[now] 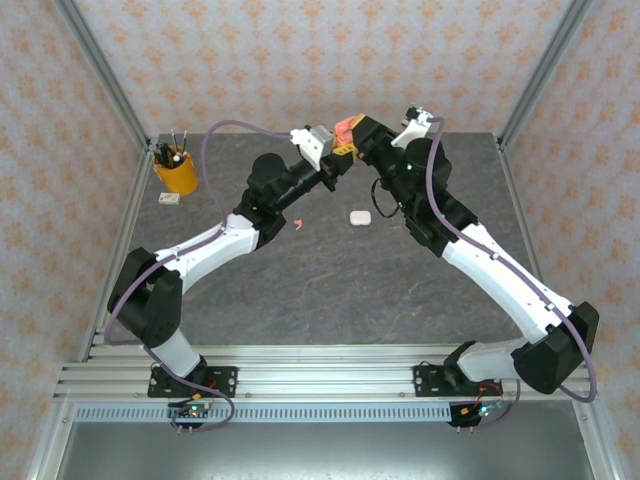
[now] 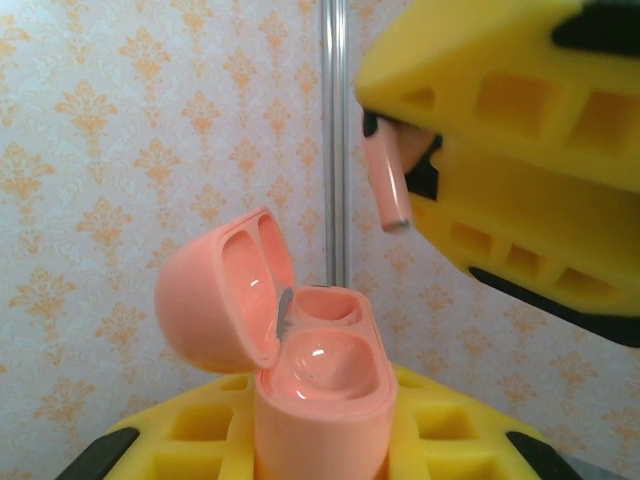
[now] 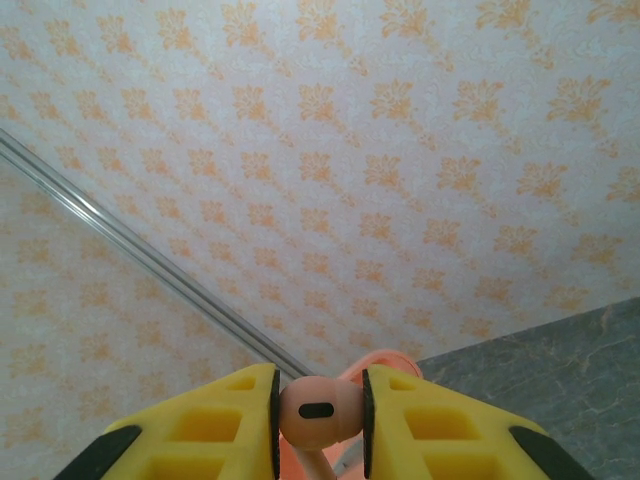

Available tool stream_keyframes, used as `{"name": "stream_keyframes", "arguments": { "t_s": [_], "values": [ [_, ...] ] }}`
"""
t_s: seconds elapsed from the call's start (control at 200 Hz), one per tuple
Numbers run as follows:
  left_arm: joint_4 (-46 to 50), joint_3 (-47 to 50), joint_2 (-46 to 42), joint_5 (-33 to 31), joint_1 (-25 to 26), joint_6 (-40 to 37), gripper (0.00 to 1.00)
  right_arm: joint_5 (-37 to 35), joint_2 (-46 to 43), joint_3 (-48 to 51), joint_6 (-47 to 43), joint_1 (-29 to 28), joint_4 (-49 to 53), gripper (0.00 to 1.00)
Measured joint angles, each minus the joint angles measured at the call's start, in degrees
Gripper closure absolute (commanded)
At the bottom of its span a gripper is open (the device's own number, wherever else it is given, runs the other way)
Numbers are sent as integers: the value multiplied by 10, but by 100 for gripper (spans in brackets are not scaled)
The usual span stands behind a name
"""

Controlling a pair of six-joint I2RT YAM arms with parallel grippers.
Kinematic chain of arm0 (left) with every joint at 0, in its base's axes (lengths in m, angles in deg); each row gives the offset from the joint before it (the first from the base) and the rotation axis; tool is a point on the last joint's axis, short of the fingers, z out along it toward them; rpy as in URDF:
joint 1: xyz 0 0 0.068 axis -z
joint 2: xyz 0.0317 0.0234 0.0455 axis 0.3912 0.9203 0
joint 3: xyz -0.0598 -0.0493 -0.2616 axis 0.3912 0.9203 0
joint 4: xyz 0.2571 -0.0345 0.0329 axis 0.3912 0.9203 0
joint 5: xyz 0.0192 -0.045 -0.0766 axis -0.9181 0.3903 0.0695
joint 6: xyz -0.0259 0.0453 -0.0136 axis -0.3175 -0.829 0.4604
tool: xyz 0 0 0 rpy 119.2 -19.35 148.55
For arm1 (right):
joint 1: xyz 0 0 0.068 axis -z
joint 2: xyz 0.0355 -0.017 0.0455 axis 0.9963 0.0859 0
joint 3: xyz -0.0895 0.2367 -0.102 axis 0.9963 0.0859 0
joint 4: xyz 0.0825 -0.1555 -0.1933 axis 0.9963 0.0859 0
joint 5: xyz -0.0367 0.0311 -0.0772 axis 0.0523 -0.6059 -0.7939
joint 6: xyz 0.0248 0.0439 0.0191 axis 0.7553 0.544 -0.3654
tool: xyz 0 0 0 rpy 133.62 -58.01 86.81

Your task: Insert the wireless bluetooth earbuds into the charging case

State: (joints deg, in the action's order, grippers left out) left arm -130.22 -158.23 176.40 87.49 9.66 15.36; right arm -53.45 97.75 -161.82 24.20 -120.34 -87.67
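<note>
My left gripper [image 2: 320, 445] is shut on the lower body of a coral-pink charging case [image 2: 322, 395], which stands upright with its lid [image 2: 215, 300] swung open to the left. Both wells look empty. My right gripper [image 3: 320, 412] is shut on a coral-pink earbud [image 3: 320, 408]. In the left wrist view that earbud's stem [image 2: 386, 188] points down, above and to the right of the case, apart from it. From the top camera both grippers meet high over the back of the table, around the case [image 1: 346, 128]. A second coral earbud [image 1: 297, 223] lies loose on the table.
A closed white case [image 1: 360, 217] rests on the grey table near the middle. An orange cup of pens [image 1: 175, 172] stands at the back left, with a small white object [image 1: 169, 199] beside it. Metal frame posts and patterned walls enclose the table.
</note>
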Motion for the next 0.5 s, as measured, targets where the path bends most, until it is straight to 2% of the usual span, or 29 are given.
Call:
{"name": "stream_keyframes", "arguments": {
  "t_s": [0.18, 0.495],
  "values": [
    [7, -5, 5, 0, 4, 0, 100, 38, 0, 0, 16, 20, -5, 75],
    [12, -9, 6, 1, 4, 0, 100, 88, 13, 0, 7, 21, -6, 75]
  ]
}}
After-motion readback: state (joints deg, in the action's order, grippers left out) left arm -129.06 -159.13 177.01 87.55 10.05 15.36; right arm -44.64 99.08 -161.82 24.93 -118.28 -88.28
